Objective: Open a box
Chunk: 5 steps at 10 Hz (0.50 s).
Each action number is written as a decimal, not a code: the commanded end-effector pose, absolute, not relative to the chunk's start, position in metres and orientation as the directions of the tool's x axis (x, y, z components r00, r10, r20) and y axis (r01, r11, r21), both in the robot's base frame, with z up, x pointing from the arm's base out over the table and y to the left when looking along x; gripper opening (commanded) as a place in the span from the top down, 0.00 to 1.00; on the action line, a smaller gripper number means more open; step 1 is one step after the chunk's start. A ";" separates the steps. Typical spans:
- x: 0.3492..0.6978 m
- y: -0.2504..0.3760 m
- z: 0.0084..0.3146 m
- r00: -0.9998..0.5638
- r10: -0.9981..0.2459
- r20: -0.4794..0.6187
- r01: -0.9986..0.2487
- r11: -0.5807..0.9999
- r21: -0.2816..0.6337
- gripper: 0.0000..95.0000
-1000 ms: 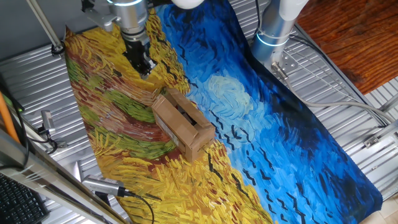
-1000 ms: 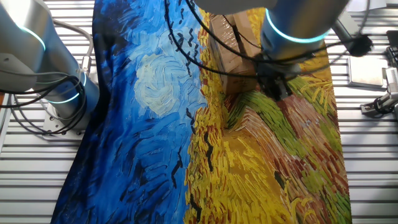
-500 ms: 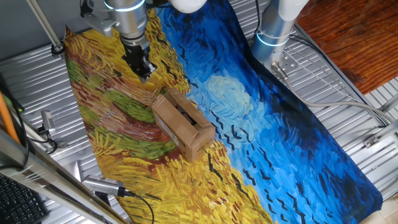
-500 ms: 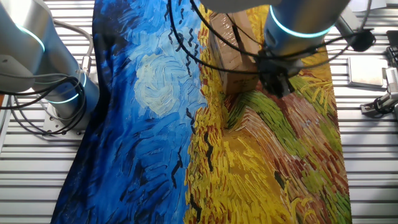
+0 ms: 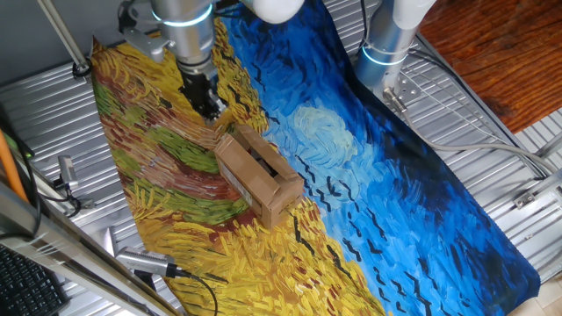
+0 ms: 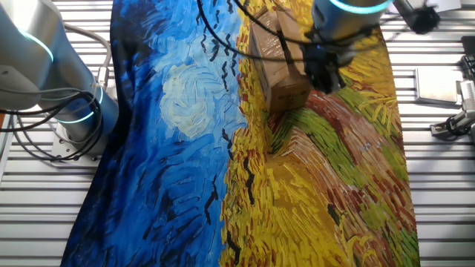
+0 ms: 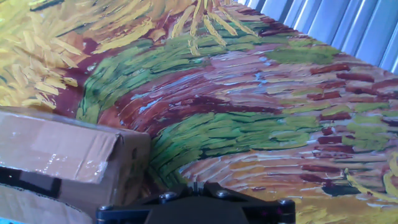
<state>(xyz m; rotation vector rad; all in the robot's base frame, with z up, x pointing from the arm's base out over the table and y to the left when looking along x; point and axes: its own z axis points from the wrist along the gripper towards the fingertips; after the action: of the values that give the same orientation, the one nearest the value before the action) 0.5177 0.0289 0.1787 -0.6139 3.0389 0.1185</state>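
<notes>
One fixed view: hand (image 5: 211, 109) hovers just beside box (image 5: 256, 175).

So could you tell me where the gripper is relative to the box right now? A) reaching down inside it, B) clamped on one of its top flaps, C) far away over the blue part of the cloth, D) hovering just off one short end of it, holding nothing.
D: the gripper hangs by the short end of the box over the yellow part of the cloth, with nothing between its fingers.
</notes>
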 end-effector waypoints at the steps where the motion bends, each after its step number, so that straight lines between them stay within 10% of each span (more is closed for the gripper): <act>1: 0.507 0.039 0.175 -0.927 -0.373 -0.049 -0.375 0.924 0.067 1.00; 5: 0.502 0.047 0.173 -0.927 -0.375 -0.026 -0.376 0.924 0.067 1.00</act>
<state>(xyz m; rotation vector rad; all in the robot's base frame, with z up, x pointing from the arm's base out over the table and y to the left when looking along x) 0.5033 0.0476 0.1734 -0.6033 3.0726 0.1145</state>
